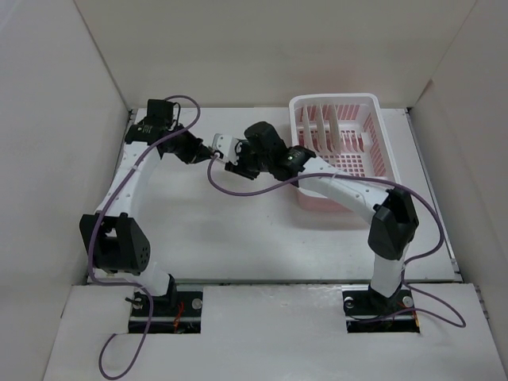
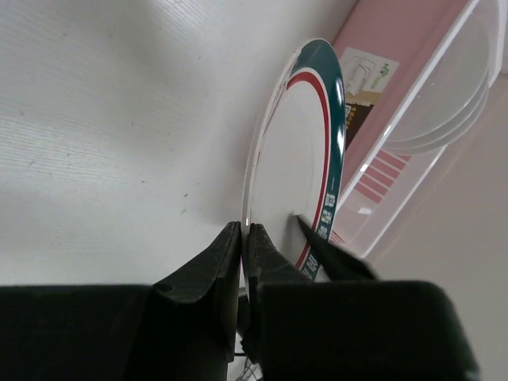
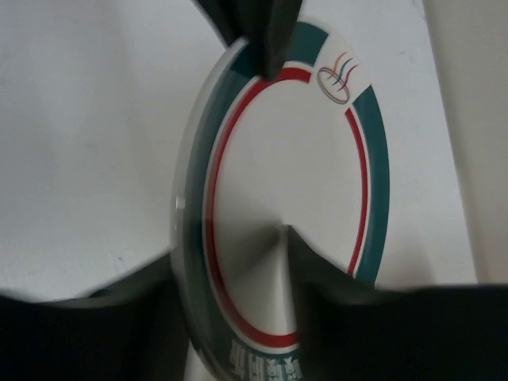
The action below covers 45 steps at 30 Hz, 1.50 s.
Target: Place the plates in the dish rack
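Observation:
A white plate (image 1: 220, 145) with a dark green rim band and a red ring hangs on edge above the table, between my two grippers. My left gripper (image 1: 211, 149) is shut on its rim, as the left wrist view (image 2: 245, 236) shows, with the plate (image 2: 295, 159) rising from the fingers. My right gripper (image 1: 232, 161) straddles the opposite edge of the plate (image 3: 302, 159): one finger (image 3: 341, 278) lies on its face and the other sits behind it, and the gripper (image 3: 230, 258) is still closing on the plate. The pink dish rack (image 1: 373, 135) stands to the right.
Other plates (image 1: 317, 127) stand upright between the rack's tines. The rack's pink wall (image 2: 397, 103) is close beside the held plate. White walls enclose the table. A purple cable (image 1: 246, 193) hangs under the right arm.

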Motion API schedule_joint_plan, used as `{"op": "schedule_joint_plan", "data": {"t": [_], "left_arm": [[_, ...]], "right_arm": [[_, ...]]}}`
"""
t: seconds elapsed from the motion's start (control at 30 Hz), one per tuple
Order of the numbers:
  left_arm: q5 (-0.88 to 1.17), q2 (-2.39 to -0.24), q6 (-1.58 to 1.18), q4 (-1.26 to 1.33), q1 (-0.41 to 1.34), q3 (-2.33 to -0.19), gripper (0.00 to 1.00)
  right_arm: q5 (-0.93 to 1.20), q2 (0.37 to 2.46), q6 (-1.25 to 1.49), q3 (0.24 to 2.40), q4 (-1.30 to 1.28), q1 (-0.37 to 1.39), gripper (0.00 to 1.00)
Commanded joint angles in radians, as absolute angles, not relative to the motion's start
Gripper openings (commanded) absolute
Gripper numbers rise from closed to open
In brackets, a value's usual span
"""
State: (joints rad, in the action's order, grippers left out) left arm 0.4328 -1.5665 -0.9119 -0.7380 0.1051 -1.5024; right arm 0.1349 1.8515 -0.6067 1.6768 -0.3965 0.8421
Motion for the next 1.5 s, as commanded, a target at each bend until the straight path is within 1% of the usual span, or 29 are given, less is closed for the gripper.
{"op": "schedule_joint_plan", "data": {"t": [0.0, 0.03, 0.1, 0.13, 0.2, 0.27, 0.3, 0.33, 0.37, 0.4, 0.5, 0.57, 0.67, 0.7, 0.73, 0.8, 0.87, 0.93, 0.97, 1.07, 1.13, 1.33, 1.47], "left_arm": [[0.479, -1.497, -0.936, -0.726, 0.095, -1.505, 0.0], [0.479, -1.488, -0.936, -0.726, 0.095, -1.494, 0.0], [0.488, -1.488, -0.936, -0.713, 0.084, -1.485, 0.0], [0.497, -1.477, -0.936, -0.694, 0.072, -1.476, 0.0], [0.497, -1.467, -0.936, -0.663, 0.063, -1.457, 0.0], [0.535, -1.453, -0.948, -0.576, 0.054, -1.422, 0.0], [0.552, -1.439, -0.948, -0.534, 0.045, -1.405, 0.03], [0.605, -1.439, -0.96, -0.437, 0.044, -1.387, 0.26], [0.626, -1.428, -0.974, -0.402, 0.044, -1.373, 0.4], [0.636, -1.418, -0.974, -0.326, 0.034, -1.353, 0.99], [0.591, -1.408, -0.933, -0.316, 0.034, -1.364, 1.0], [0.499, -1.399, -0.887, -0.339, 0.034, -1.378, 1.0], [0.372, -1.399, -0.761, -0.402, 0.072, -1.411, 1.0], [0.288, -1.399, -0.73, -0.423, 0.084, -1.411, 1.0], [0.244, -1.39, -0.707, -0.434, 0.107, -1.411, 1.0], [0.152, -1.39, -0.651, -0.434, 0.129, -1.373, 1.0], [0.102, -1.378, -0.629, -0.434, 0.15, -1.326, 1.0], [0.101, -1.378, -0.615, -0.422, 0.15, -1.29, 1.0], [0.101, -1.368, -0.615, -0.413, 0.159, -1.27, 1.0], [0.117, -1.379, -0.606, -0.385, 0.16, -1.217, 1.0], [0.13, -1.388, -0.606, -0.371, 0.17, -1.198, 1.0], [0.152, -1.424, -0.577, -0.362, 0.189, -1.218, 1.0], [0.172, -1.433, -0.568, -0.362, 0.189, -1.227, 1.0]], "right_arm": [[0.126, 1.862, -0.588, 1.72, -0.351, 0.854, 0.33], [0.126, 1.862, -0.572, 1.72, -0.351, 0.854, 0.18], [0.135, 1.852, -0.572, 1.71, -0.342, 0.864, 0.1], [0.12, 1.852, -0.572, 1.71, -0.342, 0.864, 0.04], [0.106, 1.824, -0.572, 1.698, -0.331, 0.873, 0.01], [0.095, 1.804, -0.563, 1.698, -0.331, 0.873, 0.0], [0.081, 1.781, -0.554, 1.675, -0.307, 0.873, 0.0], [0.081, 1.769, -0.543, 1.675, -0.295, 0.873, 0.0], [0.048, 1.757, -0.543, 1.658, -0.281, 0.873, 0.0], [0.007, 1.712, -0.481, 1.646, -0.235, 0.873, 0.0], [-0.003, 1.689, -0.424, 1.646, -0.218, 0.828, 0.0], [-0.003, 1.643, -0.303, 1.655, -0.192, 0.789, 0.0], [0.029, 1.57, -0.133, 1.664, -0.181, 0.675, 0.0], [0.044, 1.55, -0.089, 1.655, -0.181, 0.64, 0.0], [0.072, 1.528, -0.053, 1.655, -0.181, 0.565, 0.0], [0.089, 1.471, 0.023, 1.622, -0.181, 0.485, 0.0], [0.129, 1.422, 0.061, 1.585, -0.181, 0.361, 0.0], [0.149, 1.399, 0.072, 1.56, -0.181, 0.278, 0.0], [0.162, 1.39, 0.072, 1.548, -0.181, 0.202, 0.0], [0.149, 1.378, 0.072, 1.493, -0.161, 0.093, 0.0], [0.14, 1.405, 0.045, 1.482, -0.15, 0.065, 0.0], [0.265, 1.549, 0.032, 1.515, -0.15, -0.018, 0.0], [0.29, 1.62, 0.041, 1.525, -0.15, -0.064, 0.0]]}}
